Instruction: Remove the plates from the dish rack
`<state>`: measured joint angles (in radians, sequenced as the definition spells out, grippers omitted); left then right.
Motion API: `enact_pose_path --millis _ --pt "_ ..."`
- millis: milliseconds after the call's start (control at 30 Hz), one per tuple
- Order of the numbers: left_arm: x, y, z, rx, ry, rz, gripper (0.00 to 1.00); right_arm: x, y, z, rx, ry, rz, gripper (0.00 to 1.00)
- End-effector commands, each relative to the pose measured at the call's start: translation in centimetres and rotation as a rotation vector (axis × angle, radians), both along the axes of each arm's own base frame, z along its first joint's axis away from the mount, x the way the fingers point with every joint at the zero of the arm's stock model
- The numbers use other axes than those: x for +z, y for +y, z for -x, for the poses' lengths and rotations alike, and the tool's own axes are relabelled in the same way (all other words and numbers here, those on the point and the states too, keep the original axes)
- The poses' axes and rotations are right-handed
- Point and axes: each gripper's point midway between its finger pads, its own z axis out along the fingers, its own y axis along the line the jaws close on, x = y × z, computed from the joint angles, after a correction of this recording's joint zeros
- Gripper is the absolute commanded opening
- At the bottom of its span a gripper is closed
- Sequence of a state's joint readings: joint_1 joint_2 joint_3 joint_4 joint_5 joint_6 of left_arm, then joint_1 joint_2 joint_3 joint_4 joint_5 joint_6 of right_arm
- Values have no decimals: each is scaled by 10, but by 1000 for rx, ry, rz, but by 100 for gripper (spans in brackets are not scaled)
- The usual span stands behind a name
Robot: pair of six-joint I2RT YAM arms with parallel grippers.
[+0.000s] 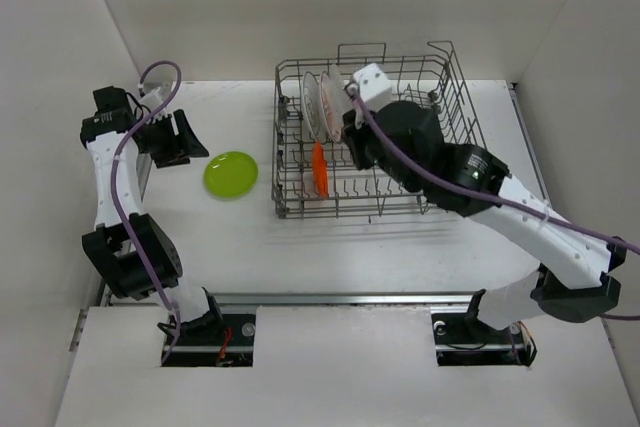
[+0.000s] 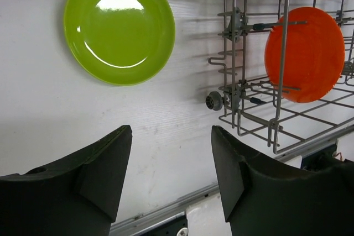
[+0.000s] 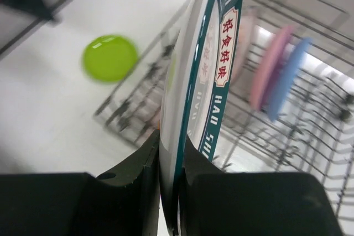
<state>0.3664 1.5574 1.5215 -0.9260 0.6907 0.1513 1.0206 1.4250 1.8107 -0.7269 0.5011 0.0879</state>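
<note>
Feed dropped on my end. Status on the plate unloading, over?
Right gripper shut on teal-rimmed plate, above rack. Left gripper open, empty. Green plate flat on table; orange plate upright in rack. Nothing blocking.

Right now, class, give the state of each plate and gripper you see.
Lime green plate: flat on the table.
Orange plate: upright in the dish rack.
Pink plate: upright, racked.
Blue plate: upright, racked.
Teal-rimmed plate: upright, gripped.
Left gripper: open, empty.
Right gripper: shut on teal-rimmed plate.

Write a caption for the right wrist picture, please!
Right gripper pinches the teal-rimmed plate by its edge, dish rack behind, lime green plate lying on the table.
</note>
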Motion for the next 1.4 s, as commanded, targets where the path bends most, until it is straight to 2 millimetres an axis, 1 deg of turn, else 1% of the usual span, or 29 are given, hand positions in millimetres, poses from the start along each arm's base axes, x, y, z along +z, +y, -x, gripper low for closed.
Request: enact_pose_path --millis 0,33,67,100,133,267,333,367,400,433,467,500,600,633,700,767,800,833,867,1000,1067,1100,1133,1167,1200,1267,1300,1333,1367 --pt "33 -4 6 -15 -69 -19 56 -17 38 48 261 -7 154 0" --pt "35 -4 7 -24 -74 -26 56 -19 53 77 360 4 166 0" --pt "34 -4 8 -30 -69 -28 56 -30 60 93 414 37 187 0" --pt "37 -2 8 -24 -71 -40 56 -44 58 111 464 86 233 0" --pt "38 -1 10 -20 -67 -47 56 -54 66 136 542 128 252 0" --pt "43 0 12 -23 -85 -68 58 -83 64 187 648 266 310 0" --pt "43 0 12 -23 -85 -68 58 -96 63 200 647 323 318 0" --pt "46 -1 13 -14 -88 -64 58 -112 60 203 635 347 350 0" --pt "46 -3 13 -19 -91 -57 58 -127 54 199 572 373 377 0" --pt "46 -3 13 -19 -92 -57 58 -128 54 200 558 388 362 0" --pt "47 -3 13 -11 -87 -50 58 -141 48 191 486 390 408 0" --pt "47 -3 13 -11 -87 -50 58 -162 45 187 433 411 469 0" --pt "47 -3 13 -11 -87 -50 58 -195 31 173 269 432 580 0" --pt "47 -4 16 -11 -88 -51 58 -212 33 171 232 445 631 0" --pt "47 -4 16 -11 -88 -51 58 -226 31 166 156 430 678 0" --pt "49 -4 17 -17 -101 -59 58 -247 38 163 92 438 716 1" --pt "49 -4 17 -17 -101 -60 58 -253 40 161 72 439 732 6" --pt "49 -4 17 -17 -101 -60 58 -255 47 161 72 439 733 6" --pt "49 -4 17 -17 -101 -60 58 -270 53 163 66 445 767 6" --pt "48 -5 21 -24 -96 -62 58 -294 67 154 11 410 827 8" --pt "45 -5 22 -31 -92 -64 59 -296 69 147 -15 373 867 9" --pt "48 -6 23 -31 -101 -68 59 -307 70 145 -35 369 904 11" --pt "48 -6 23 -31 -101 -68 59 -311 72 145 -37 371 918 12" --pt "48 -6 23 -31 -101 -68 59 -318 77 146 -34 380 923 19" --pt "48 -6 23 -31 -101 -68 59 -323 77 148 -29 395 932 22" --pt "48 -6 23 -31 -101 -68 59 -326 91 153 -4 422 870 29" --pt "48 -6 23 -31 -101 -68 59 -334 91 157 6 447 871 41" --pt "48 -6 23 -31 -101 -68 59 -328 93 157 12 443 839 41" --pt "48 -6 23 -31 -101 -68 59 -328 95 158 28 448 827 45"
